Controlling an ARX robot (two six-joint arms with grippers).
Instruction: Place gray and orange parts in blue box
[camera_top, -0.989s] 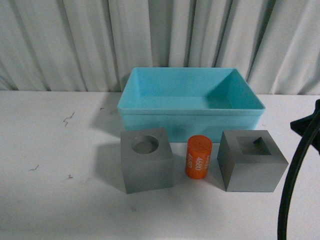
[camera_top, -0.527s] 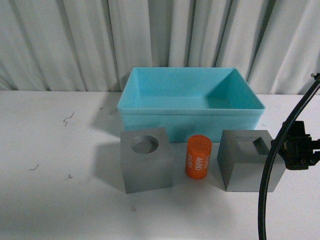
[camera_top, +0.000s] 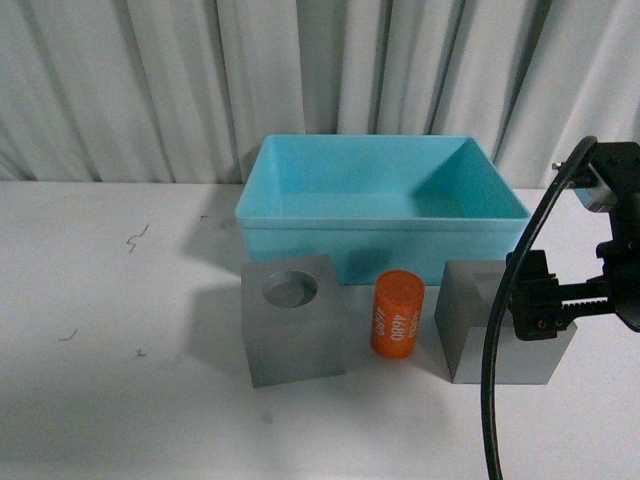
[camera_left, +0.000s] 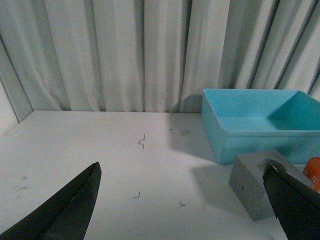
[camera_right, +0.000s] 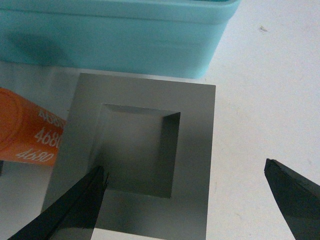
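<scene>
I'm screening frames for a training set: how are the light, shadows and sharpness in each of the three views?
Front view: soft even light, no glare; the round-hole cube throws a faint shadow to its left on the table. Left wrist view: box sharp, left gripper a dark silhouette. Right wrist view: square-hole cube crisp, its recess shaded; right gripper also silhouetted.

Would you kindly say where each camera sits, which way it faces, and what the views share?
Front view: on the robot's body, facing the curtain; shows blue box, round-hole cube, orange cylinder, square-hole cube, right claw.
Left wrist view: on the left arm, looking across the table through the open left claw at the box and round-hole cube.
Right wrist view: on the right arm, looking down between open claw tips at the square-hole cube.
Shared: all show the blue box.
</scene>
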